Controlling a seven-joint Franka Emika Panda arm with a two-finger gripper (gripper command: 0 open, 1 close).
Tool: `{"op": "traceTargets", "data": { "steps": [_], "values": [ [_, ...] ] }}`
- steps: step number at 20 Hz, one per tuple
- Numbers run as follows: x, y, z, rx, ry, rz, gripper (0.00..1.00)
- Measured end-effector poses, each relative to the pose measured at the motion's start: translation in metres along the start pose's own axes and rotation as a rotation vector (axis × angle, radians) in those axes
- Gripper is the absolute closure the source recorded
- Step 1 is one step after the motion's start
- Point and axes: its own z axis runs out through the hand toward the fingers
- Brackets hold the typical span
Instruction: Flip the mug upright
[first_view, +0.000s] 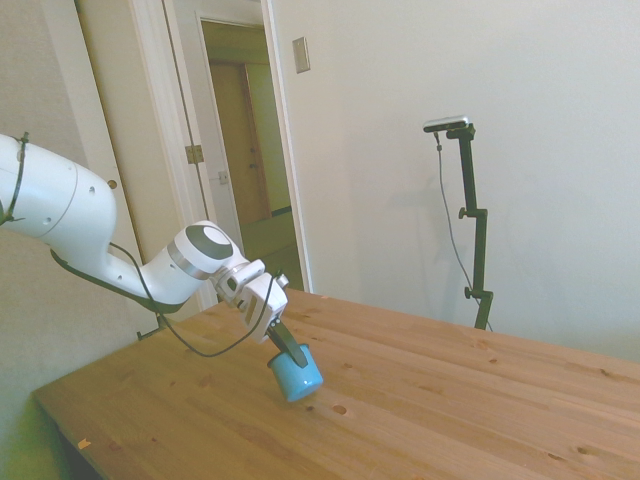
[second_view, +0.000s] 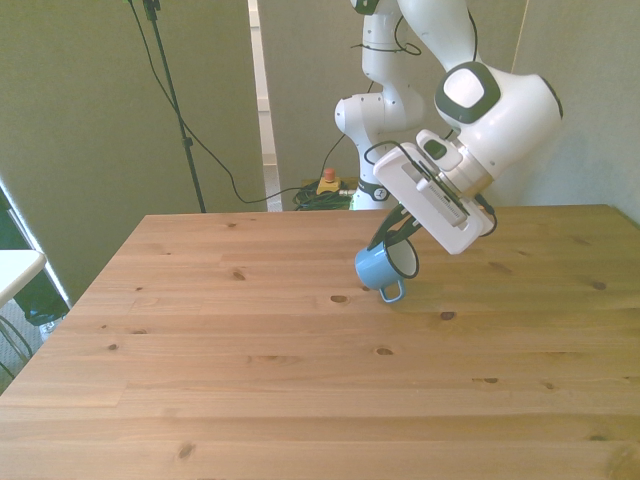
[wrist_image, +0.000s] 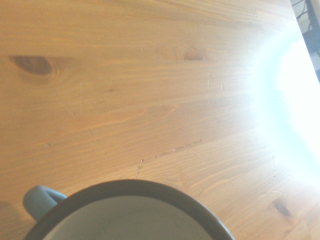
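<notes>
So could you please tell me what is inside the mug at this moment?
The mug is held tilted by the fingers. The wrist view shows a pale inside wall with nothing visible in it. Its bottom lies outside that picture, so it cannot be checked.

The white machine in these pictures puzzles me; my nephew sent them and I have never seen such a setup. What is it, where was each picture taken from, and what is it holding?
It is a robot arm with a two-finger hand at its end, working at a wooden table. One picture is taken from a camera off one side of the table, one from across the table facing the robot, and one from a small camera on the wrist, looking down from close by. The hand is shut on the rim of a small light-blue mug, held tilted just above the table. The mug has a small handle. In the wrist picture you see its dark rim, pale inside and handle over the wood. Nothing else lies on the table.
</notes>
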Motion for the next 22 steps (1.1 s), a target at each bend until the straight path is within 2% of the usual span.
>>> {"op": "traceTargets", "data": {
  "steps": [6,14,18,22],
  "values": [
    [0.036,0.017,-0.034,0.142,-0.135,0.072,1.00],
    [0.038,0.002,-0.044,0.335,-0.349,0.141,1.00],
    [0.027,-0.008,-0.037,0.363,-0.443,0.160,1.00],
    [0.015,-0.015,-0.028,0.343,-0.502,0.174,1.00]
  ]
}}
